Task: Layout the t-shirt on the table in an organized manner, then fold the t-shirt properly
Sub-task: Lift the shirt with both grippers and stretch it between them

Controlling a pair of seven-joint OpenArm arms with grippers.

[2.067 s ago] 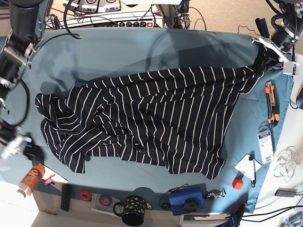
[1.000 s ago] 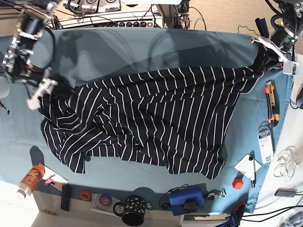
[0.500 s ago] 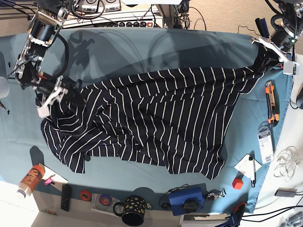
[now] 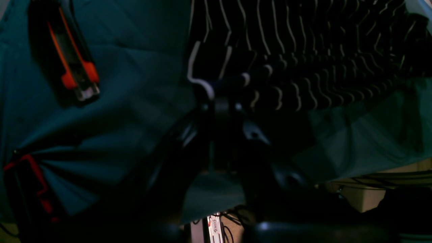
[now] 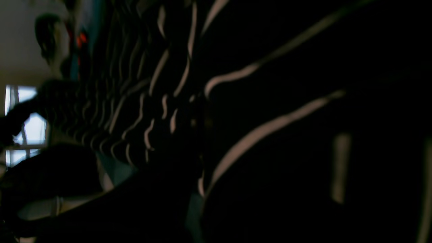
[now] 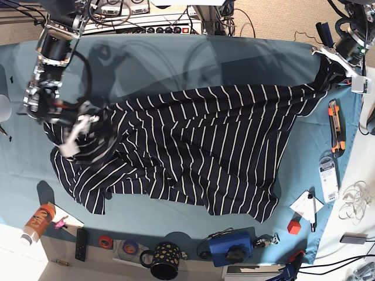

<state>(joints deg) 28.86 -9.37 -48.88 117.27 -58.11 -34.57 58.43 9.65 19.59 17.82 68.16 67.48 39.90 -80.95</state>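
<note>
T-shirt [image 6: 193, 146] spread rumpled on table [image 6: 176, 58].
Left gripper [image 6: 335, 64] clamped on its corner; right gripper [image 6: 76, 126] closed on the opposite end's fabric.

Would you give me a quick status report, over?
Left gripper shut on t-shirt corner. Right gripper shut on opposite end. Shirt rumpled, unfolded. Nothing in the way.

The table [image 6: 176, 58] bears the t-shirt [image 6: 193, 152] and an orange cutter [image 6: 334, 126].

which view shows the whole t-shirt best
The base view: the t-shirt lies spread across the table with some edges hidden by the grippers. The left wrist view shows part of the striped fabric beside the teal tablecloth and the orange cutter, and the right wrist view shows only dark, close-up stripes.
</note>
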